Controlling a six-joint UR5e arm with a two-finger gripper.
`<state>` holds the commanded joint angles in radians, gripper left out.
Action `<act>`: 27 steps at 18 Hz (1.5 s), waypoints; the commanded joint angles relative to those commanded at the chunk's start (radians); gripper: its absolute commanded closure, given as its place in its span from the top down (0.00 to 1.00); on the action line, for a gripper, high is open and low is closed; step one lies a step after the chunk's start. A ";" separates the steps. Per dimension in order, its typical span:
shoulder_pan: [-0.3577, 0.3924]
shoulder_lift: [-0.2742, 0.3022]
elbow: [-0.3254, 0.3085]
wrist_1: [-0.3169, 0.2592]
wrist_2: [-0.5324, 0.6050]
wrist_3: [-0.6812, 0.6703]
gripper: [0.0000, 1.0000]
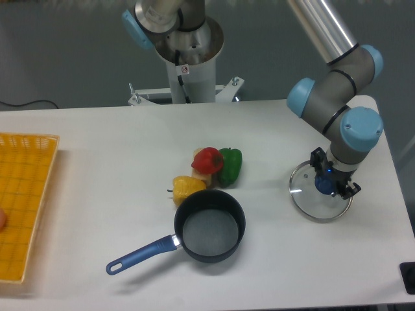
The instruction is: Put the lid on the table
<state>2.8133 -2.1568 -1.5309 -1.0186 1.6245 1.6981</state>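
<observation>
Camera view from the front showed my gripper (pixel 327 183) pointing straight down over the right part of the table (pixel 117 142), its two black fingers set on either side of the blue knob at the centre of the lid (pixel 320 194). The fingers looked closed against that knob, gripping the lid by it. The lid lay low over the white surface near the table's right edge; whether its metal rim was touching the top or just above it, I could not tell. Well to the left of the lid, the saucepan (pixel 209 226) stood uncovered, its blue handle running toward the front left. Just behind the pan sat a yellow pepper (pixel 187 188), a red pepper (pixel 207 160) and a green pepper (pixel 230 164), bunched close together. A yellow mesh tray (pixel 26 201) lay at the table's far left edge.
</observation>
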 joint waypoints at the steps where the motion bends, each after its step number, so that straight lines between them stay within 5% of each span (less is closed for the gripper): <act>1: 0.000 -0.002 0.000 0.000 0.000 0.000 0.68; 7: 0.002 -0.002 -0.002 0.000 0.000 0.000 0.70; 10: -0.002 0.006 0.000 0.000 0.002 0.002 1.00; 27: -0.032 0.112 0.005 0.011 0.031 0.002 1.00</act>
<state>2.7811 -2.0448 -1.5263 -1.0078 1.6552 1.6997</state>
